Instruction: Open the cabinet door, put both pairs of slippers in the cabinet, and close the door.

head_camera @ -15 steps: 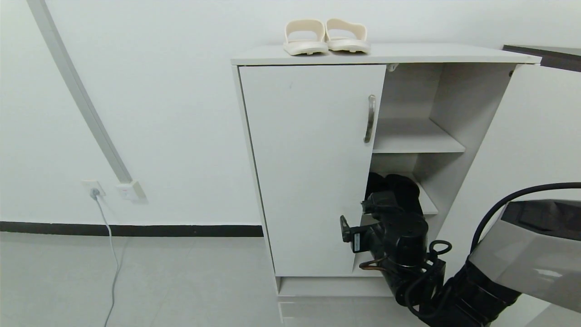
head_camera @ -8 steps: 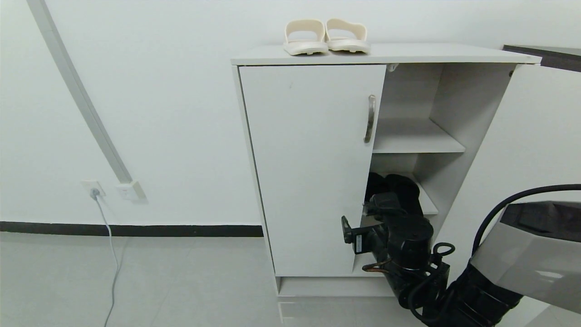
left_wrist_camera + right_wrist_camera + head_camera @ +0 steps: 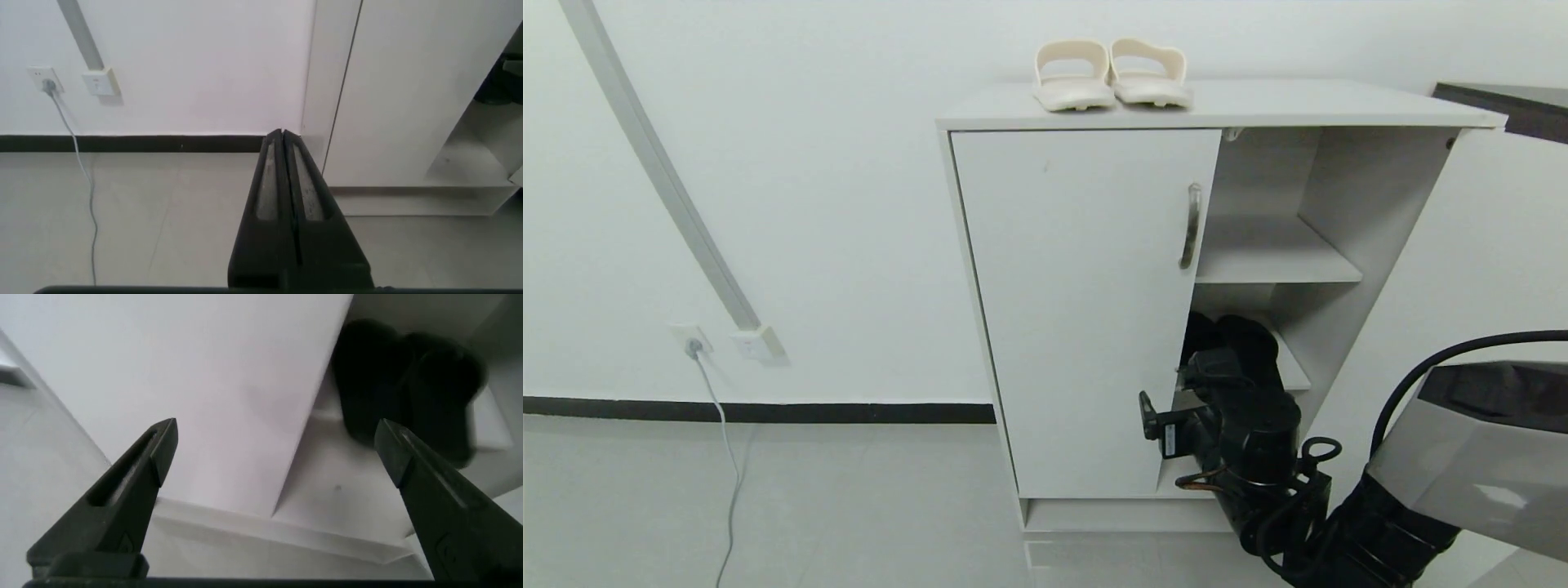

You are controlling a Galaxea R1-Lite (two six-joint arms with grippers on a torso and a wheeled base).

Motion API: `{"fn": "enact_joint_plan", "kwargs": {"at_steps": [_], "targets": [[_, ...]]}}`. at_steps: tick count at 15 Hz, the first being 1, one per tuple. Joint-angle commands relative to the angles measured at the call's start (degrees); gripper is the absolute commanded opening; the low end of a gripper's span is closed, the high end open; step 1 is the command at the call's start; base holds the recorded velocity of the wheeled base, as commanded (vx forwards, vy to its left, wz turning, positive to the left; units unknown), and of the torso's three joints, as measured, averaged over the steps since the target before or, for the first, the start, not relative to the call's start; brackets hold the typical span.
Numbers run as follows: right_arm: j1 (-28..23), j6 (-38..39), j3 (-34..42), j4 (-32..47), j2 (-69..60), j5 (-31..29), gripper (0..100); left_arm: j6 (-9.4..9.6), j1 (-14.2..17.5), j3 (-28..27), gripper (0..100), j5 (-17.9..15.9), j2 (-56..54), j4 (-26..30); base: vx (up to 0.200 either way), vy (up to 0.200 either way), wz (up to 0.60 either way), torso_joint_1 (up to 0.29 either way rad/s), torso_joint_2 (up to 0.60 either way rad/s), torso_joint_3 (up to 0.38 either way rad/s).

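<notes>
Right gripper (image 3: 276, 429) is hanging wide open just in front of the black slippers (image 3: 409, 384), which are sitting on a shelf (image 3: 1292, 373) inside the cabinet (image 3: 1298, 102)
Left gripper (image 3: 282, 140) is pointing at the foot of the wall, fingers pressed together on nothing. Beige slippers (image 3: 1111, 73) are sitting on the smooth white cabinet top; right door (image 3: 1462, 245) is standing open, left door (image 3: 1086, 310) shut, curved metal handle (image 3: 1191, 226). Plain white wall (image 3: 849, 204) behind.

Closed left door (image 3: 1086, 310) blocks the nine o'clock half of the cabinet (image 3: 1298, 102); three o'clock half open onto the upper shelf (image 3: 1274, 253); black slippers (image 3: 1245, 339) occupy the shelf beneath.
</notes>
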Motion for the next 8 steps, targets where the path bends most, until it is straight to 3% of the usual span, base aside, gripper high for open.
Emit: {"fn": "enact_joint_plan", "kwargs": {"at_steps": [1,8], "targets": [[0.20,-0.01,-0.09,-0.06,-0.52,0.04,100,0.02,-0.01,-0.02,0,0.01,0.07,-0.10,0.000,0.000,0.00,0.036,-0.56,-0.369],[1.61,-1.41,-0.45,0.38,-3.68,1.18,100,0.02,-0.01,-0.02,0,0.01,0.07,-0.10,0.000,0.000,0.00,0.100,-0.48,-0.354]]}}
